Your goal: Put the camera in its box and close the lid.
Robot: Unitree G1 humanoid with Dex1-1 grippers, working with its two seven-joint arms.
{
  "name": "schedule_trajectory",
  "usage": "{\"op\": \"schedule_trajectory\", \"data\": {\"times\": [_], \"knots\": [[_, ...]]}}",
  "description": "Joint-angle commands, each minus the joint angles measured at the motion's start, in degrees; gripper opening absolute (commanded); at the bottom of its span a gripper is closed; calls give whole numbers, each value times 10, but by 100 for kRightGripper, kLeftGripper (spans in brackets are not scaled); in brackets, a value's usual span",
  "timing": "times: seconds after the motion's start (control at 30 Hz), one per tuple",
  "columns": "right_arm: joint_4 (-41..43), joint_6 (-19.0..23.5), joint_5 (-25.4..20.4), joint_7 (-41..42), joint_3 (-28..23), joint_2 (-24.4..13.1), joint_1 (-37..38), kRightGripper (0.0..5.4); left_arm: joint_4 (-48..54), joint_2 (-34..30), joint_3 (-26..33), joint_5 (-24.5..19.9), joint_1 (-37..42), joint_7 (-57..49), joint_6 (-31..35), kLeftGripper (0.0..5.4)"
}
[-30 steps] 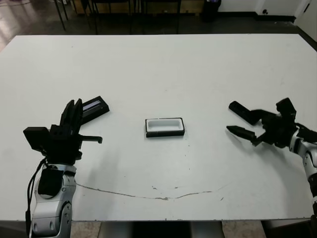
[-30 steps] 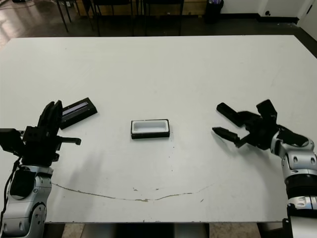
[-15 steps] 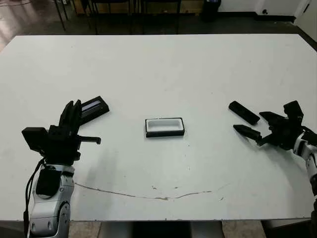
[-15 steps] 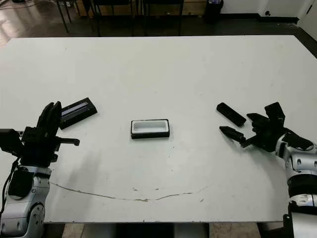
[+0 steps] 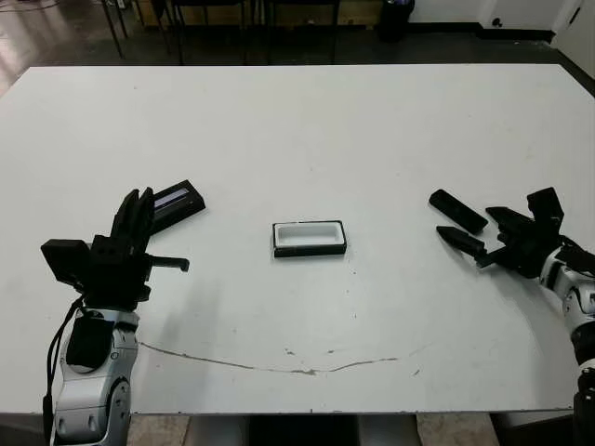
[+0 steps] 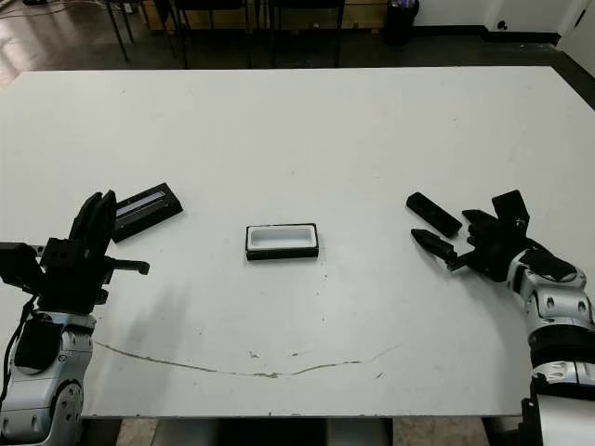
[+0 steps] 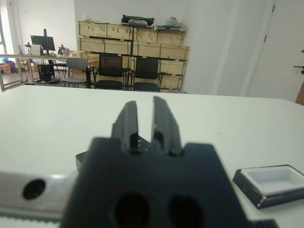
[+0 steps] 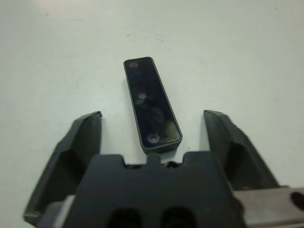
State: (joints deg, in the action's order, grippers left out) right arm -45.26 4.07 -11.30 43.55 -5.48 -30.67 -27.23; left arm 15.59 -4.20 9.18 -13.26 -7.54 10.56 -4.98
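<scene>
Left eye view: the camera point(image 5: 457, 211) is seen at the right of the frame, lying flat on the white surface point(image 5: 307, 130) just beside the right tool point(image 5: 484, 236), whose fingers are spread wide and hold nothing. The box point(image 5: 310, 238) sits open at the centre of the frame, well apart from the camera, its white lining bare. The lid point(image 5: 176, 202) lies at the left, partly hidden behind the left tool point(image 5: 136, 216), whose fingers are pressed nearly together on nothing.

Right eye view: the same layout is shown; no writing or brand can be read on any of the things at this size.

Left wrist view: the left tool's two fingers point(image 7: 163, 121) are seen close together with only a narrow slit between them. A corner of the box appears at the lower right of the frame.

Right wrist view: the camera fills the middle of the frame, between the spread fingers point(image 8: 78, 145) but not touched by them. It is judged to be a stiff, light, thin bar with a glossy, probably slippery face; small round marks are seen on it, and no label can be read. A hold across its long narrow edges, near the middle, is judged best, with care for the glossy face.
</scene>
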Motion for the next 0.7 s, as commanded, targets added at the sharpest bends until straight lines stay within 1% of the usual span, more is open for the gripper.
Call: {"op": "schedule_trajectory", "data": {"times": [0.03, 0.1, 0.23, 0.43, 0.5, 0.57, 0.7], "knots": [[-25, -4, 25, -14, 16, 17, 2, 345, -9, -6, 2, -1, -10, 1, 5, 0], [-33, -29, 35, -22, 21, 22, 1, 315, -10, -6, 2, -1, -11, 2, 4, 0], [-46, -70, 57, -44, 31, 26, 1, 230, -4, -6, 2, 2, -13, -3, 9, 0], [-86, -105, 63, -36, 33, 22, -8, 99, -5, -8, 2, 3, -14, -2, 8, 0], [-97, -114, 66, -34, 35, 19, -10, 63, -7, -9, 2, 5, -14, 0, 3, 0], [-103, -120, 67, -28, 36, 16, -13, 46, -10, -10, 1, 5, -12, 1, 1, 0], [-113, -120, 64, -10, 37, 11, -22, 44, -8, -8, 1, -1, -10, 0, 10, 0]]}}
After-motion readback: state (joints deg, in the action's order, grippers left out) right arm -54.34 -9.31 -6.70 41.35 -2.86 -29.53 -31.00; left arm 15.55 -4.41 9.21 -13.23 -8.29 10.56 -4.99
